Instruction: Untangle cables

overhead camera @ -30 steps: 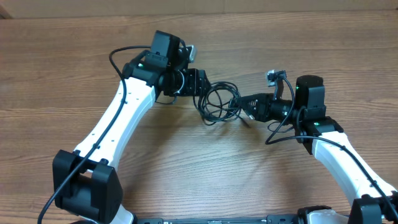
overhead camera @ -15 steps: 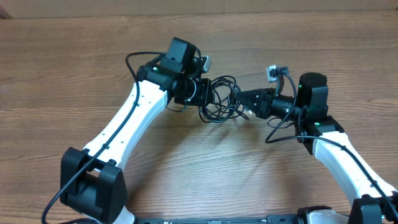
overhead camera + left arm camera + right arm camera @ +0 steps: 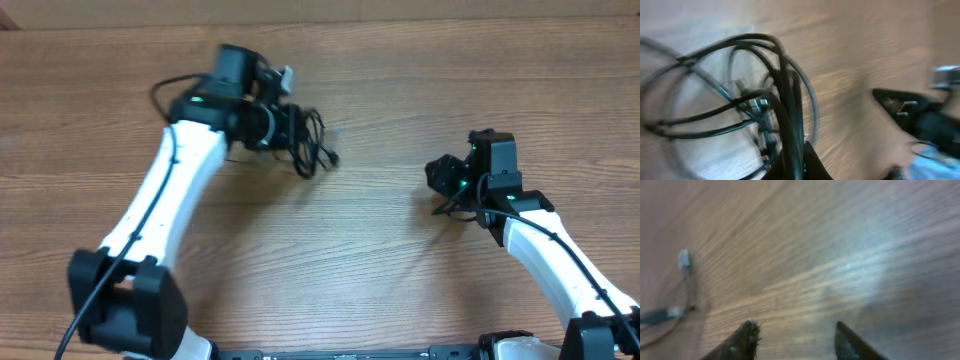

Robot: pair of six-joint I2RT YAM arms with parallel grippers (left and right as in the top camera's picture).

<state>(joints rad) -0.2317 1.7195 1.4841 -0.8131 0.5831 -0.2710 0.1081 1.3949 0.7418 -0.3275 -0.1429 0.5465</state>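
The cables (image 3: 312,148) are a tangle of thin black loops hanging off my left gripper (image 3: 298,138) at the upper left of the table. In the left wrist view the loops (image 3: 735,100) fan out ahead, and several strands run down between the jaws of the left gripper (image 3: 796,162), which is shut on them. My right gripper (image 3: 437,176) sits well to the right, apart from the bundle. Its fingers (image 3: 746,336) stand open over bare wood with nothing between them, the right gripper (image 3: 795,332) blurred. A thin cord with a pale plug end (image 3: 684,259) shows at that view's left edge.
The wooden table (image 3: 380,260) lies between the two arms. The left arm's white link (image 3: 170,190) crosses the left side, and the right arm's link (image 3: 550,250) comes in from the lower right. The right gripper's dark tip (image 3: 905,112) shows in the left wrist view.
My left gripper shut on the cables and carried the whole bundle up and to the left. My right gripper let go, opened and drew back to the right.
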